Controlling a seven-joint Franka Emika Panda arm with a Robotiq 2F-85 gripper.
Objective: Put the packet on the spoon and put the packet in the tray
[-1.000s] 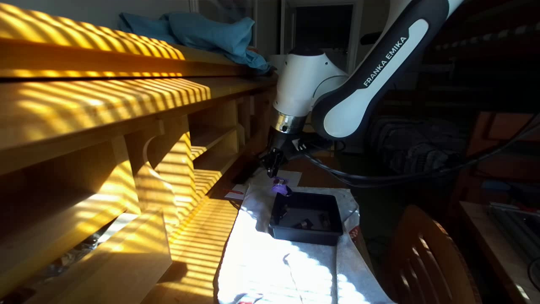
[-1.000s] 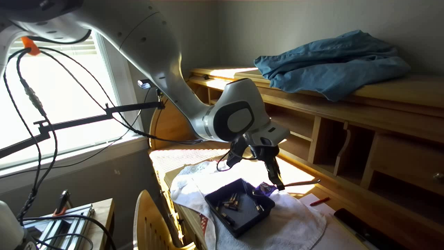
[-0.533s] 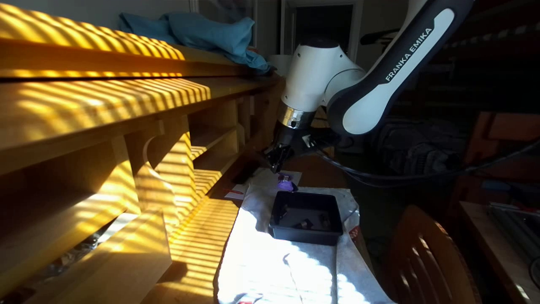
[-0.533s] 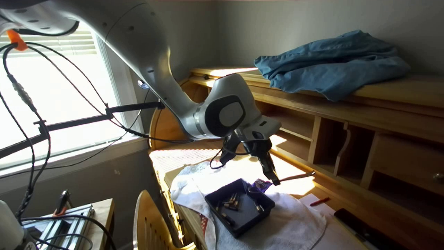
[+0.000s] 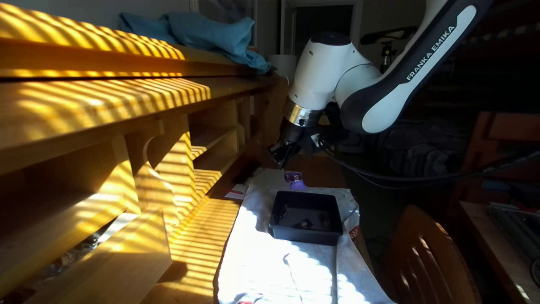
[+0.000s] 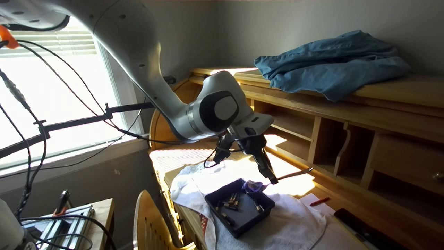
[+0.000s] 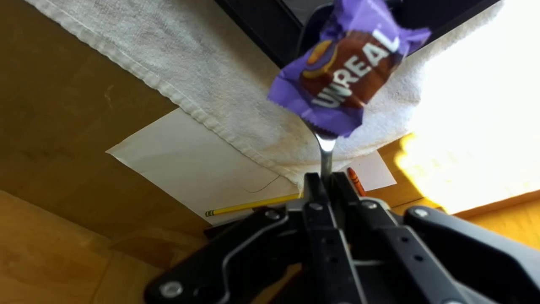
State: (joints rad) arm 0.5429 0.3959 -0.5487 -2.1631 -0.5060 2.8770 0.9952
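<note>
Gripper and packet have moved rightward in an exterior view since a second ago; in an exterior view, the packet shows against a corner of the tray and the spoon sticks out past the fingertips; in the wrist view, the jaws are clamped on the spoon, the packet lies on its broad end, and a pencil and crayon lie near a towel.

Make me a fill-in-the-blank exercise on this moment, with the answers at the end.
The gripper holds the spoon by its ____.
The packet on the spoon carries the word ____.
Around its brown middle, the packet is ____.
In the wrist view, the pencil is coloured ____.
Missing words: handle; UNREAL; purple; yellow.
</note>
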